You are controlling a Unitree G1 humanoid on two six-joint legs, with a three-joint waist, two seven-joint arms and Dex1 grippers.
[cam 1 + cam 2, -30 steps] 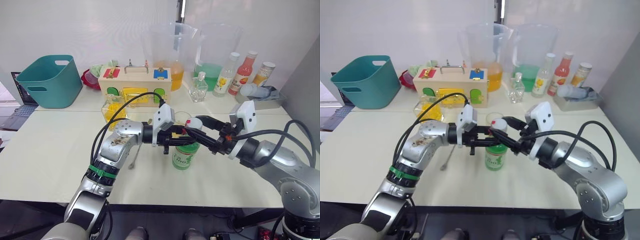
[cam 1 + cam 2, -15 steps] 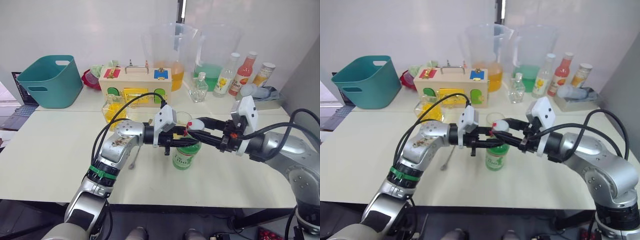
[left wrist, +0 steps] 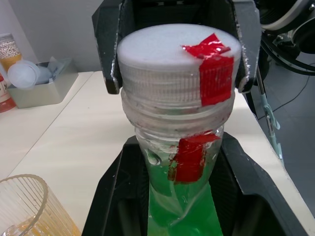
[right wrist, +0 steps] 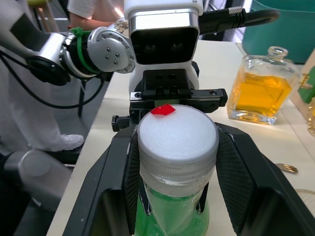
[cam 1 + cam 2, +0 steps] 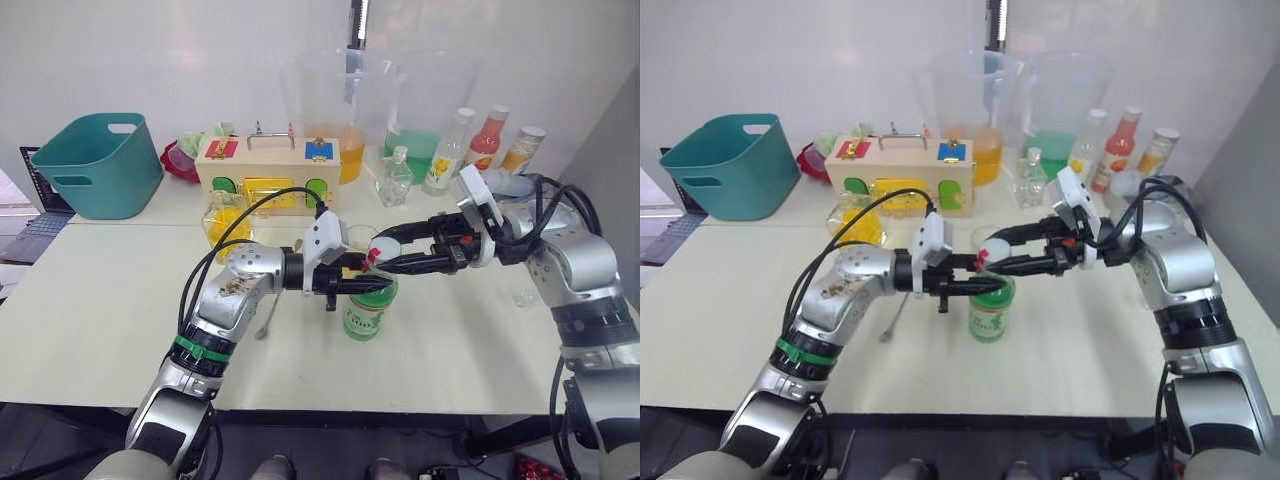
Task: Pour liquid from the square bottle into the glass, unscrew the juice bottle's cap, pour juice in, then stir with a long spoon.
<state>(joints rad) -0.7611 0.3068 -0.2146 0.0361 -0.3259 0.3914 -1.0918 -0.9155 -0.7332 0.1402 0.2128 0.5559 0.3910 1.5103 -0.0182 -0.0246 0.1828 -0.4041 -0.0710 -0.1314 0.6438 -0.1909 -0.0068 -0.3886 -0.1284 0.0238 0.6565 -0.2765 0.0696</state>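
Observation:
The green juice bottle [image 5: 368, 308] stands upright at the table's middle, its white cap [image 5: 383, 249] marked with red tape. My left gripper [image 5: 357, 286] is shut on the bottle just under the cap, its fingers [image 3: 115, 196] on either side of the neck. My right gripper [image 4: 178, 147] reaches in from the right and is shut on the cap. The ribbed glass [image 5: 361, 238] stands just behind the bottle with a little yellow liquid in it. Further left is the square bottle [image 5: 224, 216] of yellow liquid. The long spoon [image 5: 267, 316] lies on the table under my left forearm.
Along the back stand a teal basket [image 5: 93, 160], a wooden latch box [image 5: 270, 172], two big pitchers [image 5: 338, 110], a small clear bottle [image 5: 397, 176], several drink bottles [image 5: 470, 148] and a grey tray [image 5: 525, 192]. A small clear object [image 5: 522, 297] lies at the right.
My right arm has swung up and back, now reaching the cap from higher on the right, with its fingers still on the cap. The left gripper and the bottle have stayed put.

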